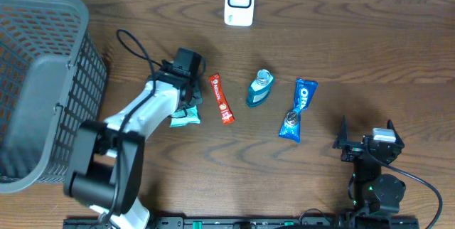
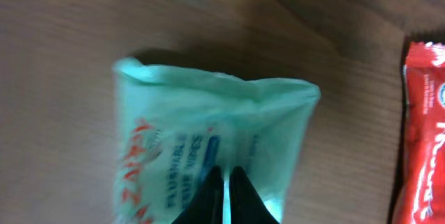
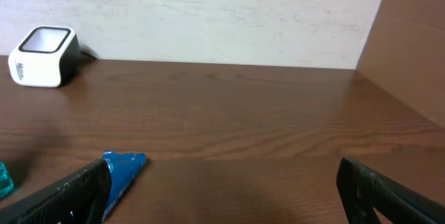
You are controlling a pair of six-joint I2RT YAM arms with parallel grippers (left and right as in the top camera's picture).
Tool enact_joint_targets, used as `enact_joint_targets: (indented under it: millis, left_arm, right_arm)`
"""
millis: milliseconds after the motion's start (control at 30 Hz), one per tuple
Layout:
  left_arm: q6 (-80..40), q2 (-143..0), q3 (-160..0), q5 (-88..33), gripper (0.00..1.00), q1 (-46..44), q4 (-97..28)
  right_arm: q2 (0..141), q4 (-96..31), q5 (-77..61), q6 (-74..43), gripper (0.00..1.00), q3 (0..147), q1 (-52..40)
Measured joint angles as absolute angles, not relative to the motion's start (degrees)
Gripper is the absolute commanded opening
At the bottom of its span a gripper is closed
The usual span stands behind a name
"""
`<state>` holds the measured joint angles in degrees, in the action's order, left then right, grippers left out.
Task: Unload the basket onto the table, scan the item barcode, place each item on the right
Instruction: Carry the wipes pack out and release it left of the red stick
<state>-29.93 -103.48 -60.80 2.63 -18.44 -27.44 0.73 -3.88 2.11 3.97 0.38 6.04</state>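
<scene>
Our left claw (image 2: 222, 195) pinches the crinkled, mint-green plastic wipes pack (image 2: 208, 113); our right claw (image 3: 221, 182) gapes wide above the wood-grain table (image 3: 243, 113).

Soft, even light, faint shadows; blurred wipes packet (image 2: 208, 147) close-up in left wrist view.

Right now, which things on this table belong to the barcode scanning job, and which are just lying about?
In the job: wipes packet, pinched in the left fingers; white scanner at the far edge.
Lying about: red sachet, blue bottle, blue cookie pack, grey basket.
</scene>
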Motion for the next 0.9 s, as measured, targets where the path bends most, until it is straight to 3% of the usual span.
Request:
enact_joint_targets:
  millis: [233, 267, 333, 400, 500, 700, 900]
  left_arm:
    - [-29.91, -103.68, -62.11, -0.14, 0.08, -18.55, -31.14]
    - [-29.76, -103.04, -62.24, -0.16, 0.12, -18.52, -32.97]
    - [-29.32, -100.6, -62.81, -0.4, 0.48, -18.52, -36.05]
    - [-28.45, -96.55, -64.25, -0.56, 0.66, -18.52, -37.85]
    - [-27.35, -87.59, -68.14, -0.69, 0.85, -18.52, -38.39]
    - [-26.06, -71.44, -71.26, 2.26, 0.95, -18.46, -39.81]
    - [-25.19, -63.0, -71.22, 5.17, 0.99, -17.34, -42.04]
  right_arm:
    - [0.73, -3.88, 2.11, 3.97, 0.99, 0.38, 6.04]
    - [0.73, -3.88, 2.11, 3.97, 0.99, 0.38, 6.04]
    - [0.73, -3.88, 2.11, 3.97, 0.99, 0.38, 6.04]
    - [0.73, -3.86, 2.11, 3.97, 0.99, 0.38, 6.04]
    - [0.73, -3.9, 2.11, 3.97, 0.99, 0.38, 6.04]
    - [0.73, -3.88, 2.11, 3.97, 0.99, 0.38, 6.04]
    - [0.73, -3.88, 2.11, 3.97, 0.99, 0.38, 6.04]
